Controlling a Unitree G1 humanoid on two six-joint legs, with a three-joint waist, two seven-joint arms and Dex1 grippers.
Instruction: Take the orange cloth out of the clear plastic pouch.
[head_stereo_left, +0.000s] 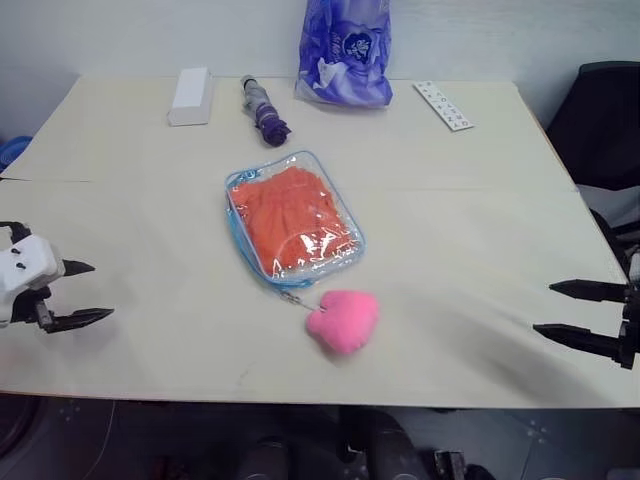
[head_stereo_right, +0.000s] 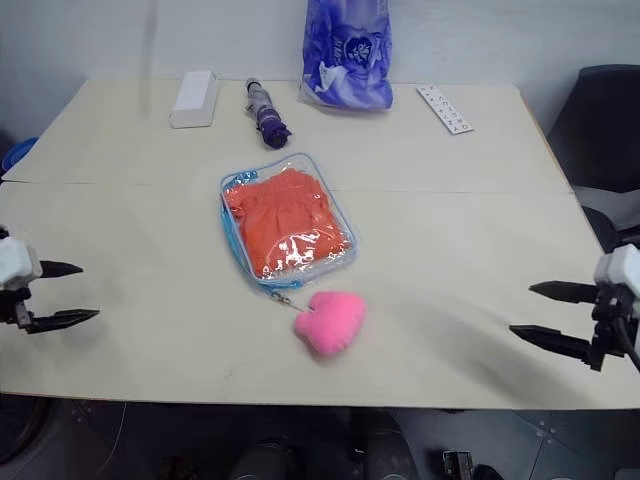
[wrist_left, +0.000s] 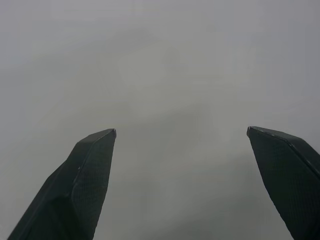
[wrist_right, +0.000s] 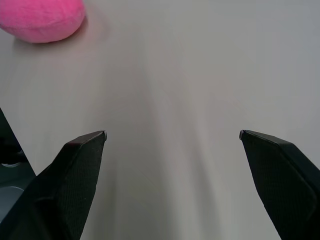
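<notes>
The clear plastic pouch (head_stereo_left: 343, 222) with light-blue trim lies flat in the middle of the table. Inside it sits the wrinkled orange cloth (head_stereo_left: 293, 214). A pink plush charm (head_stereo_left: 343, 319) hangs from the pouch's near corner on a short chain and shows too in the right wrist view as the plush charm (wrist_right: 42, 20). My left gripper (head_stereo_left: 92, 291) hovers open over the table's left edge, far from the pouch. My right gripper (head_stereo_left: 545, 309) is open over the right edge, its fingers (wrist_right: 75, 170) empty above bare tabletop.
At the back of the table (head_stereo_left: 470, 230) stand a purple-blue printed plastic bag (head_stereo_left: 345, 50), a folded purple umbrella (head_stereo_left: 265, 108), a white box (head_stereo_left: 190, 95) and a white strip with markings (head_stereo_left: 443, 104). A dark chair (head_stereo_left: 600, 120) sits beyond the right edge.
</notes>
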